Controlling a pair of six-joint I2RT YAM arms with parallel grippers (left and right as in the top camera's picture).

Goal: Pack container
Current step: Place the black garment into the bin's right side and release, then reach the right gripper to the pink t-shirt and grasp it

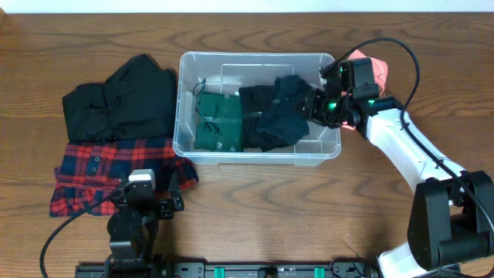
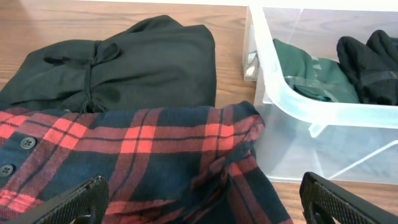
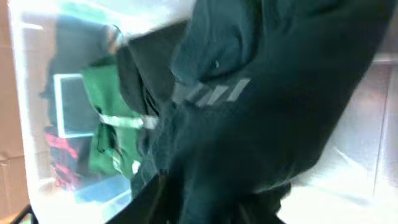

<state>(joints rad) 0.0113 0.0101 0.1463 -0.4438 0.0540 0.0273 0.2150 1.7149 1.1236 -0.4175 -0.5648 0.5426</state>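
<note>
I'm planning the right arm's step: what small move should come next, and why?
Probably open the right gripper: it appears to hold the dark garment, which already lies inside the container beside the green garment, so letting go should leave it packed.

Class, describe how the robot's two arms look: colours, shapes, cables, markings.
The right arm: white links, bulky black joints, a green light at the wrist, a black cable looping above. The left arm: black, pale grey cap on top, black cable trailing off; its fingers are black and textured.
</note>
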